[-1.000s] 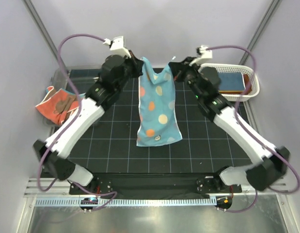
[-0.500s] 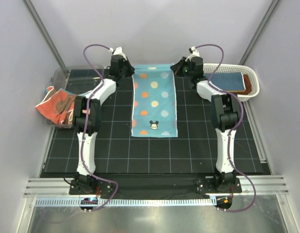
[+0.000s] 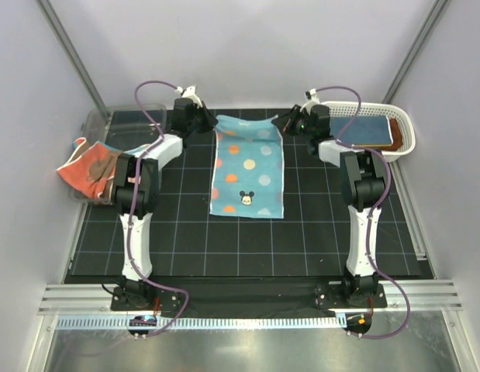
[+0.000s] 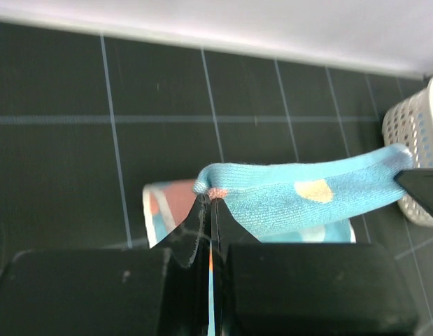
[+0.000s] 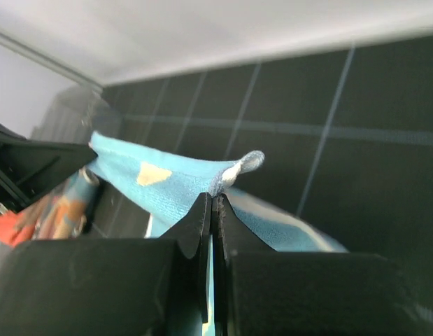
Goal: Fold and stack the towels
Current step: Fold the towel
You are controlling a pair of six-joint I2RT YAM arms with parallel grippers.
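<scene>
Now the polka-dotted towel [image 3: 247, 167] lies spread on the black surface [image 3: 177, 232], its far corners pinched by the left hand [image 4: 209, 201] and right hand [image 5: 211, 201]. The likely next move is to draw that edge evenly toward the near hem, folding it in half.

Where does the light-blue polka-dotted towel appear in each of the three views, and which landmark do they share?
Top external: towel mid-mat, far corners pinched by left gripper and right gripper.
Left wrist: towel centre to right, corner at the fingertips.
Right wrist: towel centre-left, likewise.
Shared landmark: the black gridded mat.
</scene>
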